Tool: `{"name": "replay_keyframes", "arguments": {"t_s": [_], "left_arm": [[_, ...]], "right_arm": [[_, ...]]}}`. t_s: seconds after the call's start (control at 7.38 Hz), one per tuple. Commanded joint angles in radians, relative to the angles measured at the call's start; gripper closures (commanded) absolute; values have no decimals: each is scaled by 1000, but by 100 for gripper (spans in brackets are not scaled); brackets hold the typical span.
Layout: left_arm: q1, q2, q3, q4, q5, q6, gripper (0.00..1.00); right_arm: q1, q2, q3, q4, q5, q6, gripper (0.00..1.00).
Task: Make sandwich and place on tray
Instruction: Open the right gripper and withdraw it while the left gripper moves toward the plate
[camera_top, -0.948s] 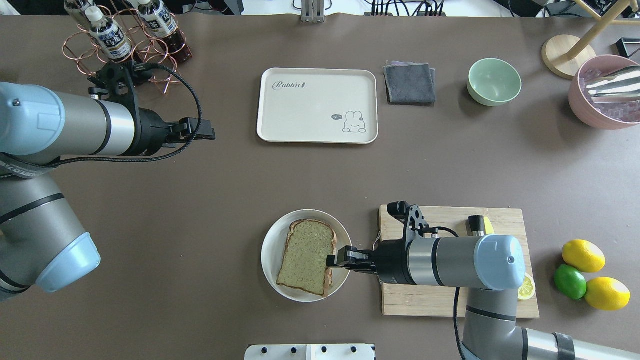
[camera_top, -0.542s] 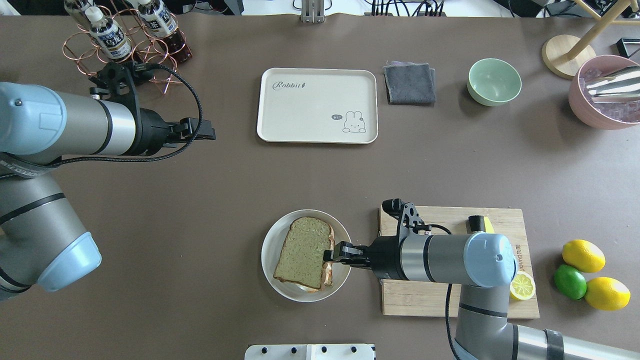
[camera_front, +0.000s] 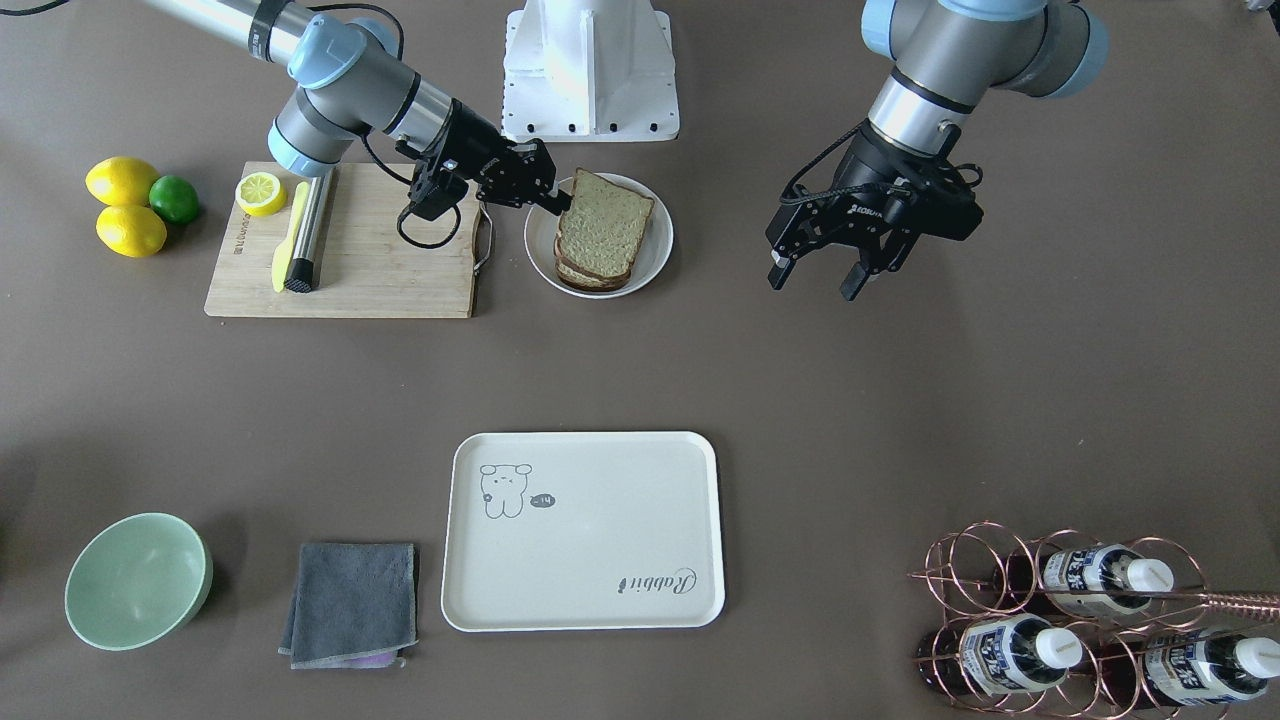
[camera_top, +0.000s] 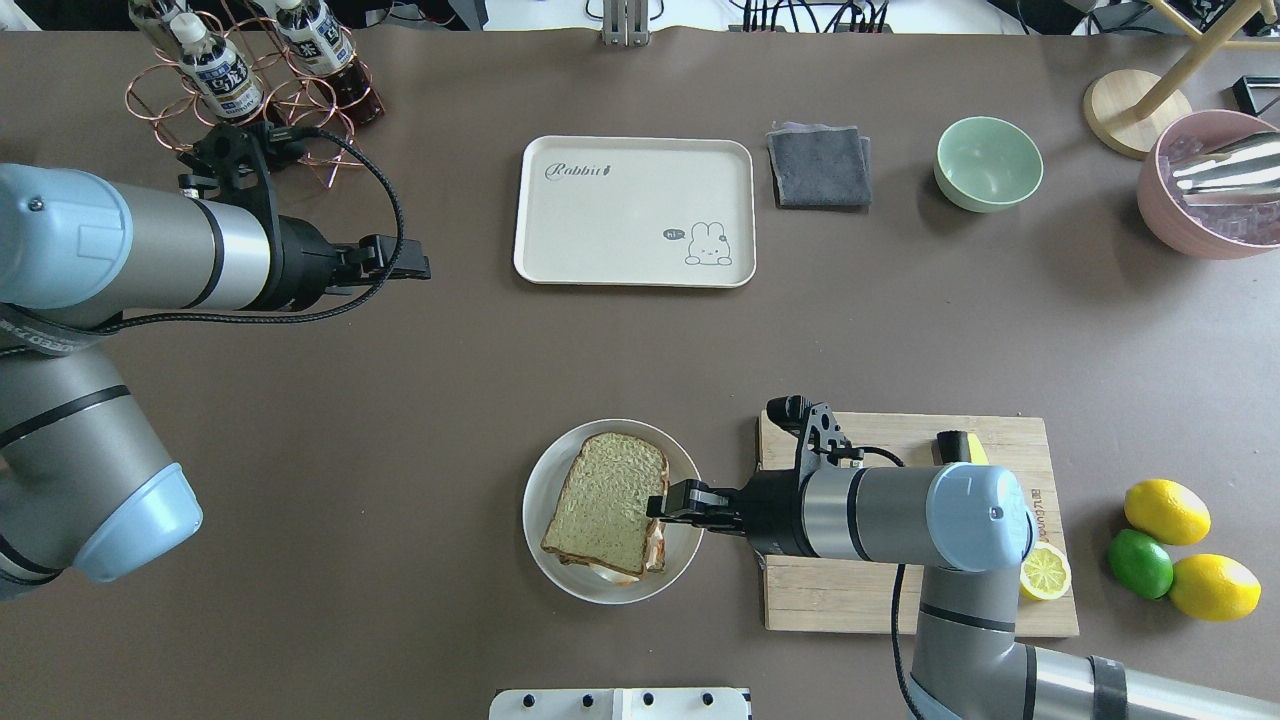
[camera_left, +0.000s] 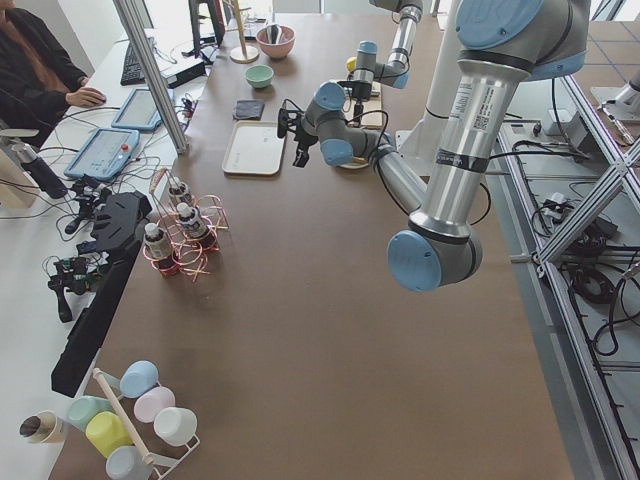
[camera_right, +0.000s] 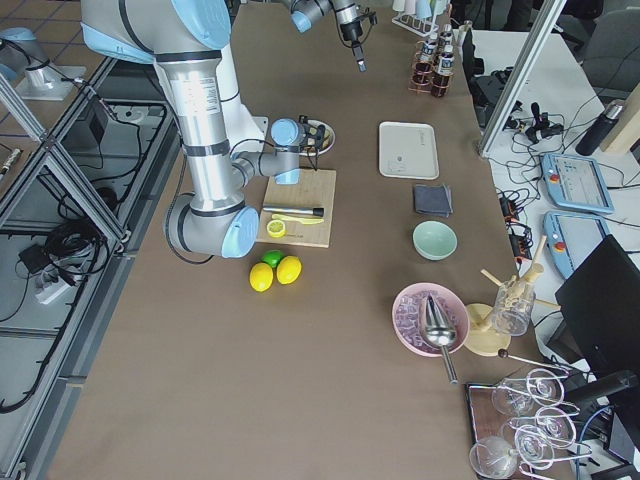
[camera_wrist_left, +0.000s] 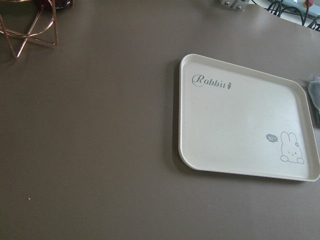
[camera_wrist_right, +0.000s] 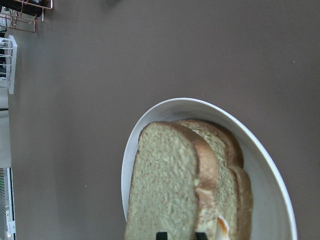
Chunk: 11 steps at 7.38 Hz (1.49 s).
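Observation:
The sandwich (camera_top: 608, 505) lies on a round white plate (camera_top: 535, 500) at the near middle of the table. Its top bread slice (camera_wrist_right: 165, 185) is tilted, with the lower slice (camera_wrist_right: 225, 150) and a bit of egg (camera_wrist_right: 222, 227) showing beneath. My right gripper (camera_top: 658, 505) is opening at the top slice's right edge; it also shows in the front view (camera_front: 552, 200). My left gripper (camera_front: 812, 285) is open and empty, hovering above the table far to the left of the cream tray (camera_top: 634, 211). The tray also shows in the left wrist view (camera_wrist_left: 240, 125).
A wooden cutting board (camera_top: 900, 600) with a knife and a lemon half (camera_top: 1045, 572) lies under my right arm. Lemons and a lime (camera_top: 1140, 563) sit to its right. A grey cloth (camera_top: 820, 165), green bowl (camera_top: 988, 163), pink bowl (camera_top: 1210, 185) and bottle rack (camera_top: 250, 80) line the far side.
My right gripper has moved slightly left with the top bread slice, which has turned and shifted left over the lower slice. The left arm has barely moved.

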Motion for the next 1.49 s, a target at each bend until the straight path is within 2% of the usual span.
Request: {"name": "replay_keyframes", "arguments": {"t_s": [0.0,0.27,0.54,0.81,1.08,1.35], "left_arm": [[0,-4,2,-2,0,-1,3],[4,-11,-1,-2,0,-7,3],[11,-11,-6,-28,6,-36,3],[61,-7,0,-73,14,-100,3],[162,-4,-3,-108,131,-146,3],[256,-1,3,-117,228,-157,3]], "right_arm": [[11,-7,20,-1,2,10,1],[78,-18,58,-14,39,7,1],[208,-50,77,-22,184,9,1],[366,-53,84,-120,327,-5,1],[475,-54,87,-247,438,-141,1],[540,-54,104,-394,485,-290,1]]}}
